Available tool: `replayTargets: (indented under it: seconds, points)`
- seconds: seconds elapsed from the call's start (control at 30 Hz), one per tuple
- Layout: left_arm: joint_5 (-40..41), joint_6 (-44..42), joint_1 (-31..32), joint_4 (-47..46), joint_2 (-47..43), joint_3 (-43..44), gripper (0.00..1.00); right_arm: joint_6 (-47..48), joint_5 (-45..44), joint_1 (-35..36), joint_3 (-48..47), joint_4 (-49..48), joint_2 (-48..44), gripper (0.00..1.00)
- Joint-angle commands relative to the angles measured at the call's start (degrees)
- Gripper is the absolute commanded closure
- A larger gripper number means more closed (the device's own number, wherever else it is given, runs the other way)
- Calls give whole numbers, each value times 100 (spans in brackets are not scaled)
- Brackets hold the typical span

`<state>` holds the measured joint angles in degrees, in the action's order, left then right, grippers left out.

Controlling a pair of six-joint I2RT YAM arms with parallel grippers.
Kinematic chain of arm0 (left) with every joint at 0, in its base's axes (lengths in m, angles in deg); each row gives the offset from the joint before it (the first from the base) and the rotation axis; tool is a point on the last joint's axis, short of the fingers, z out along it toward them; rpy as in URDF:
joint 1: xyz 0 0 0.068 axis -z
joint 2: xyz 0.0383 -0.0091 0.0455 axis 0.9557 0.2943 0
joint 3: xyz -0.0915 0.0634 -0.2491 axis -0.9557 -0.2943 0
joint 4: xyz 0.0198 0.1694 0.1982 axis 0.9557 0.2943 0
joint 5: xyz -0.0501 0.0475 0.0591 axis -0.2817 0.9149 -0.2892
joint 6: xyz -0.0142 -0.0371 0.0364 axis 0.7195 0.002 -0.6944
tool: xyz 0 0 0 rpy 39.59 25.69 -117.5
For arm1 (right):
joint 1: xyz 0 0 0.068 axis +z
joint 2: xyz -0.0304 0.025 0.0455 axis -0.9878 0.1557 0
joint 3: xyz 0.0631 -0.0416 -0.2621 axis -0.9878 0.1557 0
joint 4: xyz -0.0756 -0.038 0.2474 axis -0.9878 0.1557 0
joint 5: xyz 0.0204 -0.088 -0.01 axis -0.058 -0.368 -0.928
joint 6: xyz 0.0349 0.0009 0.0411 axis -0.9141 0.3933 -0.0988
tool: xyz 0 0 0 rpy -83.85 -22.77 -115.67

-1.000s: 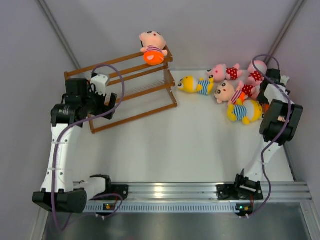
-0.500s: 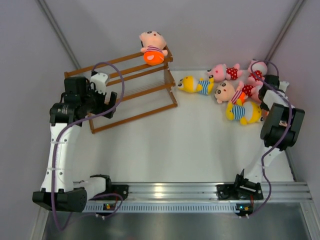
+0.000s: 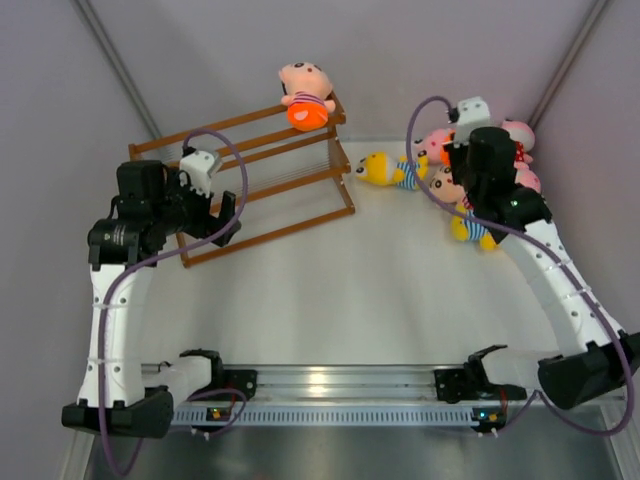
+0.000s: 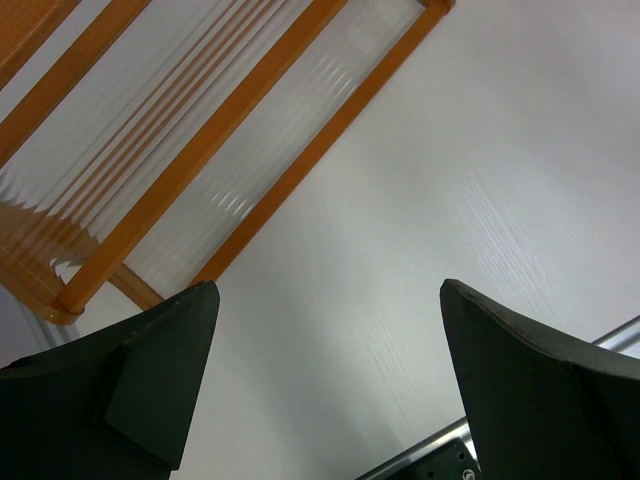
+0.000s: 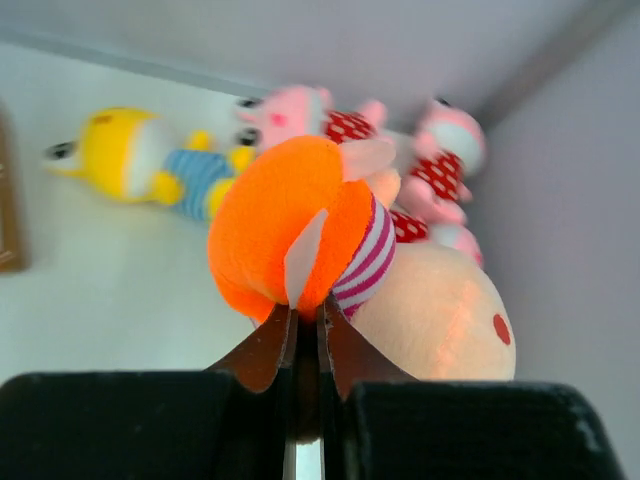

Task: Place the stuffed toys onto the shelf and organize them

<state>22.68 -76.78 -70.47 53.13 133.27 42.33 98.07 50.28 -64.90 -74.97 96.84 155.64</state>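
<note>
Right gripper (image 5: pixel 305 335) pinched tight on the orange-shorts doll (image 5: pixel 290 225), fingertips buried in the shorts fabric. Its peach head bulges to the right of the jaws. Behind it on the table (image 5: pixel 120 270): 2 yellow dolls (image 5: pixel 150 160), 3 pink dolls (image 5: pixel 320 120) and another peach-headed doll. Left gripper (image 4: pixel 328 285) spread wide, holding nothing, over bare table near the shelf (image 4: pixel 330 131). 1 other doll (image 3: pixel 305 95) sits on the shelf's top tier, at the end nearest the pile.
</note>
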Motion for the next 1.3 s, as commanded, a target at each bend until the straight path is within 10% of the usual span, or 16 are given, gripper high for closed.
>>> replayTargets:
  seconds: [0.0,0.13,0.5,0.93,1.03,1.17,1.23,1.27]
  points:
    - [-554,-163,22,180,-260,262,2,1084,1200,1035,-122,453,-589,100]
    - [-1675,-408,22,312,-505,525,2,1156,3446,1962,-96,499,-942,100]
    - [-3673,-488,22,427,-612,842,2,1998,5868,3642,-1219,305,365,100]
    - [-4009,-866,40,427,-550,702,2,2808,6301,4301,-2697,639,1527,100]
    - [-3816,-954,49,435,-577,605,16,2773,6362,4327,-2733,455,1527,100]
    - [-3641,-1016,75,435,-568,569,100,2642,6083,4345,-2496,-19,1475,98]
    - [-3027,-833,75,357,-454,918,100,2344,5479,4345,-2355,-465,1431,62]
    - [-2737,-744,75,304,-427,1078,100,2238,5283,4345,-2207,-564,1396,28]
